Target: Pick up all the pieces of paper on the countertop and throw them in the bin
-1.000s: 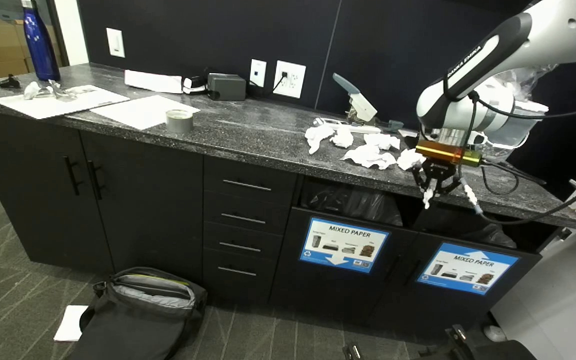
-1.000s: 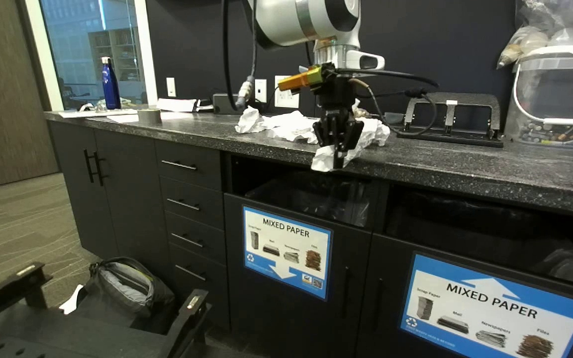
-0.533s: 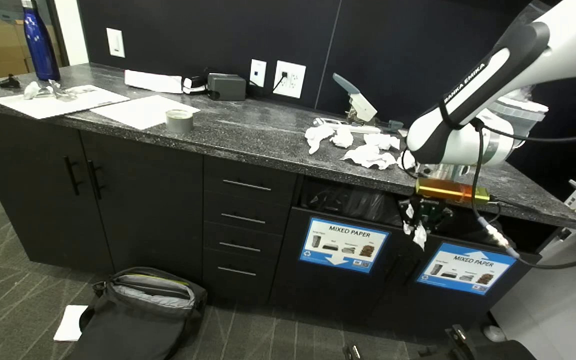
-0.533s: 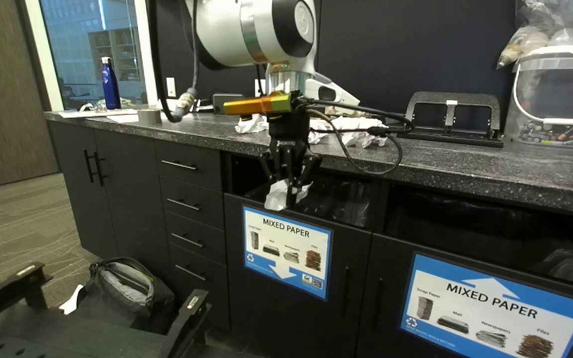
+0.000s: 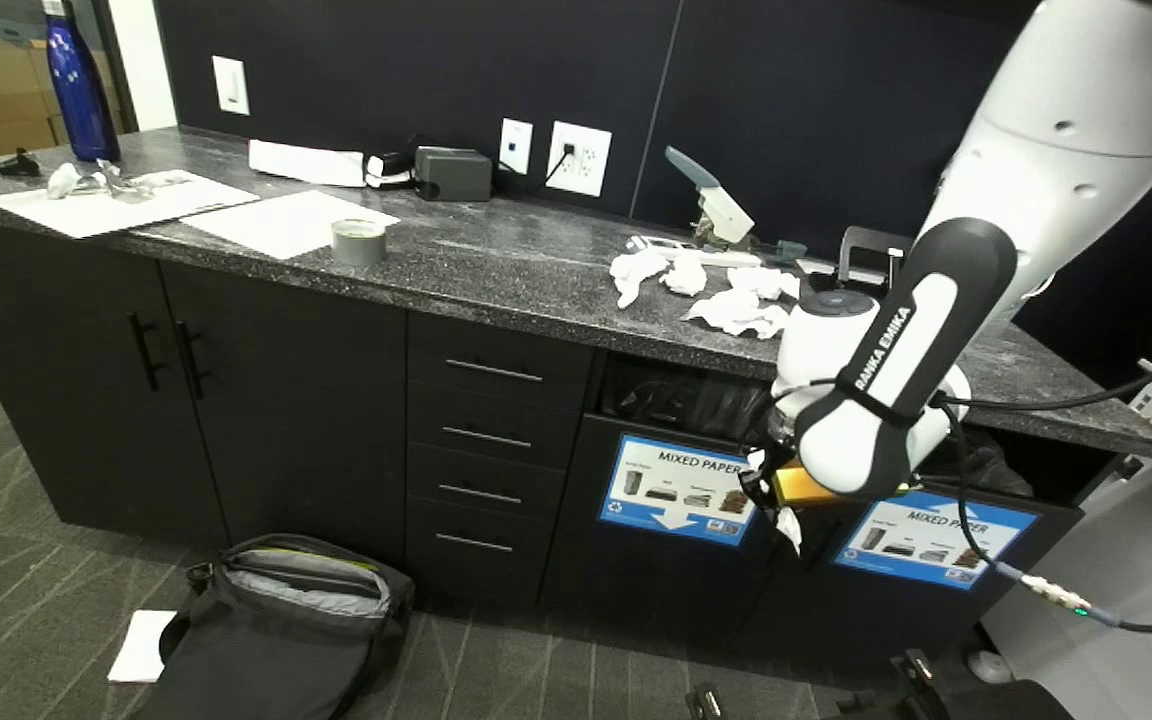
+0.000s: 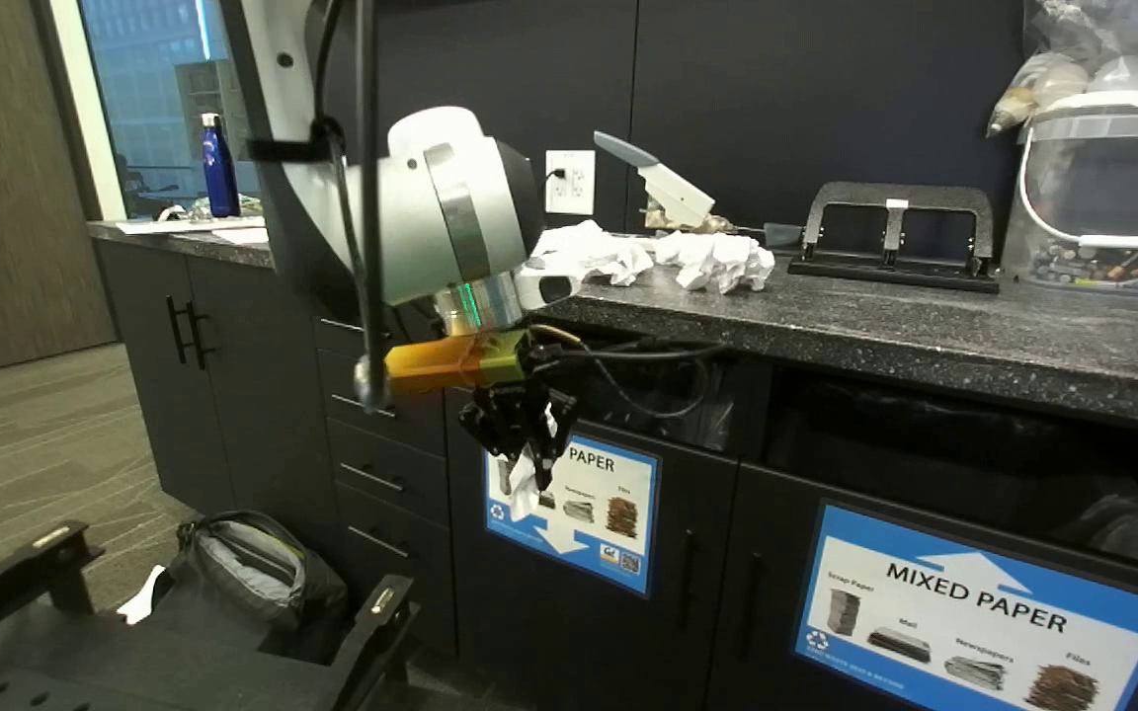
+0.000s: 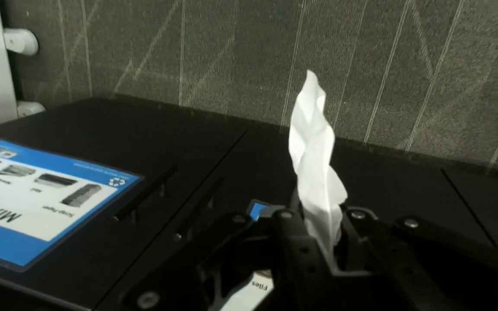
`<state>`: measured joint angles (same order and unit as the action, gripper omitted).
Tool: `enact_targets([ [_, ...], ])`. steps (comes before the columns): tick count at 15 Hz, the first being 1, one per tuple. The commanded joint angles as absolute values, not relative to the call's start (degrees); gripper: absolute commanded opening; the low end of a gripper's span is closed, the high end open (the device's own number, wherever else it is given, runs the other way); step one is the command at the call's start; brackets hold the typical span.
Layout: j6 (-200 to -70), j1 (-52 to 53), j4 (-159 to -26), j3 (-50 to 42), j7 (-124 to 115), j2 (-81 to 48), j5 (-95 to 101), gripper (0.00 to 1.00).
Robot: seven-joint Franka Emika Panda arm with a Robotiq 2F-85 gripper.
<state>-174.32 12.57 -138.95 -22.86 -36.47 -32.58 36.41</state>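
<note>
My gripper (image 6: 535, 476) is shut on a crumpled piece of paper (image 7: 316, 172), which sticks out past the fingertips in the wrist view. In both exterior views the gripper hangs below the countertop edge, tilted, in front of the bin (image 5: 676, 575) and its blue-and-white label (image 6: 618, 504). It is lower than the dark slot (image 5: 676, 390). On the countertop (image 5: 526, 275) lie several more white wads, among them a wad (image 5: 636, 275), a rounder wad (image 5: 684, 275) and a spread-out wad (image 5: 739, 315). A bunched wad (image 6: 719, 261) shows near the edge; my arm hides part of the countertop.
A second labelled front (image 6: 984, 612) stands beside the bin. On the countertop are a stapler (image 5: 724, 210), a hole punch (image 6: 895, 237), a clear bucket (image 6: 1112, 197), a tape roll (image 5: 358, 243), flat sheets (image 5: 286, 222) and a blue bottle (image 5: 81, 85). A bag (image 5: 286, 630) lies on the floor.
My gripper has come down from the countertop edge and across toward the drawers, out in front of the bin, tilting as it went. The paper has stayed in its grip.
</note>
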Motion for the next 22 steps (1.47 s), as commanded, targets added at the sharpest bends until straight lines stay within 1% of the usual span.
enact_targets([
  [1,-189.0,28.0,-132.1,-37.5,-50.8,-47.3,42.8,0.14],
  [3,-196.7,36.3,-130.3,-43.6,-53.9,-54.7,36.2,0.14],
  [5,-203.0,41.2,-128.4,-46.4,-56.0,-61.5,28.3,0.13],
  [7,-206.4,43.6,-126.7,-47.0,-56.6,-65.4,20.9,0.13],
  [12,-210.9,43.1,-121.5,-41.8,-42.6,-73.3,-5.5,0.13],
  [16,-216.5,40.5,-116.8,-37.0,-25.2,-76.0,-23.6,0.14],
  [18,-220.3,37.9,-114.8,-34.0,-17.5,-75.6,-28.8,0.14],
  [22,-226.6,31.1,-110.0,-27.2,-6.6,-75.3,-32.9,0.14],
])
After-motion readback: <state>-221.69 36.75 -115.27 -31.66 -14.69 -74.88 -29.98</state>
